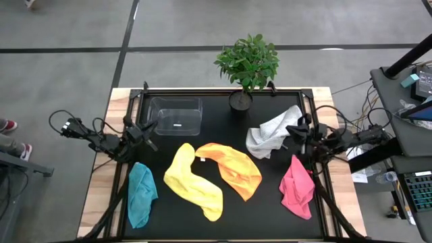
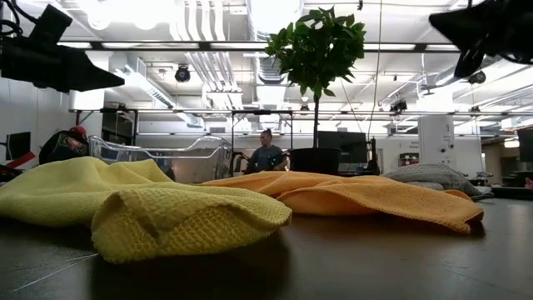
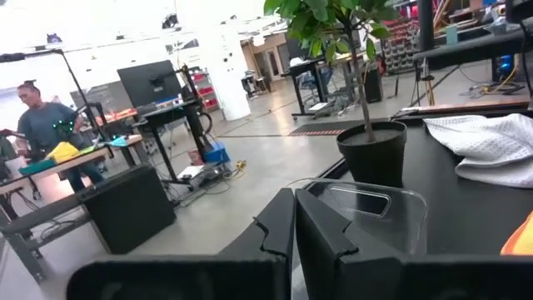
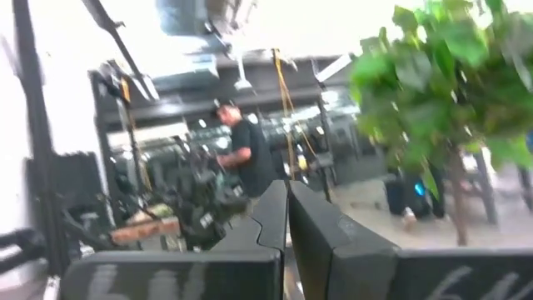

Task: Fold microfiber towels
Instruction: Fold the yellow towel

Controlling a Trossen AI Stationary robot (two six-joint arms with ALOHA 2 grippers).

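Several crumpled microfiber towels lie on the black table top: teal (image 1: 140,194) at the near left, yellow (image 1: 192,180) and orange (image 1: 231,167) in the middle with adjoining ends, pink (image 1: 296,187) at the near right, white-grey (image 1: 273,132) at the far right. My left gripper (image 1: 150,129) is shut at the left edge, by the clear box, its fingers (image 3: 293,218) closed together. My right gripper (image 1: 297,128) is shut at the right edge, above the white-grey towel's end, fingers (image 4: 287,208) together. Whether it touches the towel cannot be told.
A clear plastic box (image 1: 176,115) stands at the far left of the table. A potted plant (image 1: 247,64) stands at the far middle edge. People work at benches in the room beyond. Bare table lies along the near edge between the towels.
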